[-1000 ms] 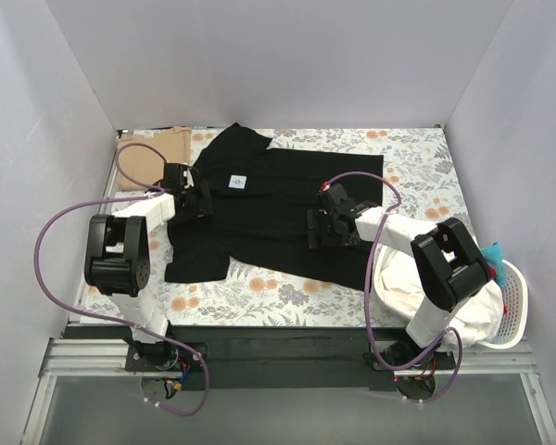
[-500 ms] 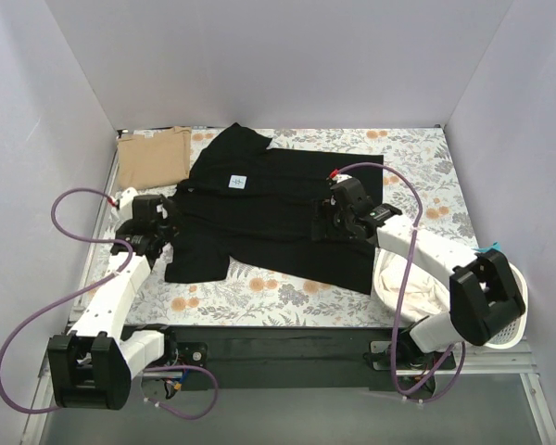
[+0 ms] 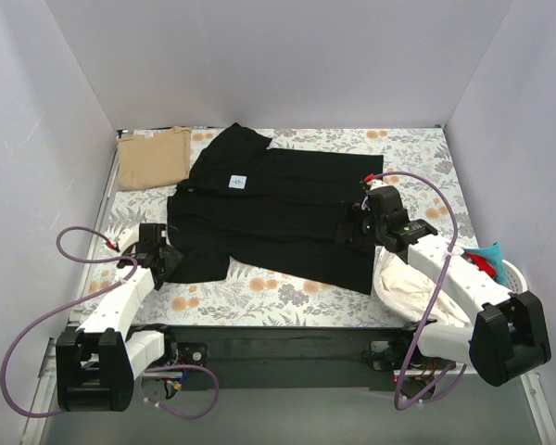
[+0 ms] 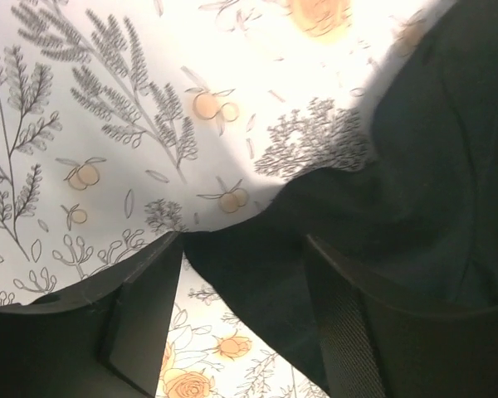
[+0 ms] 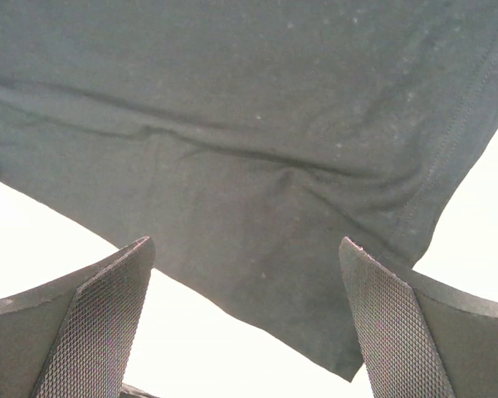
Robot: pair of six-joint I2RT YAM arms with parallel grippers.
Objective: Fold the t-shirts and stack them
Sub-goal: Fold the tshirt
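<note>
The black t-shirt (image 3: 278, 209) lies spread flat on the floral cloth, its small white label (image 3: 238, 182) facing up. The tan-beige t-shirt (image 3: 153, 158) lies folded at the back left corner. My left gripper (image 3: 163, 252) is low at the black shirt's near left corner. In the left wrist view the gripper (image 4: 241, 319) is open, with that black corner (image 4: 266, 282) lying between its fingers. My right gripper (image 3: 350, 228) is over the shirt's right part. In the right wrist view it (image 5: 245, 319) is wide open above the shirt's edge (image 5: 232, 124).
The grey-and-orange floral cloth (image 3: 287, 292) covers the table under both shirts and shows in the left wrist view (image 4: 108, 124). A white basket (image 3: 514, 306) at the near right holds pale cloth (image 3: 412, 283) and something teal (image 3: 491, 255). White walls close in three sides.
The left gripper has drawn back from the shirt's collar side to its near left corner. The right gripper has moved right across the shirt. The left gripper has stayed low, and the right one has risen.
</note>
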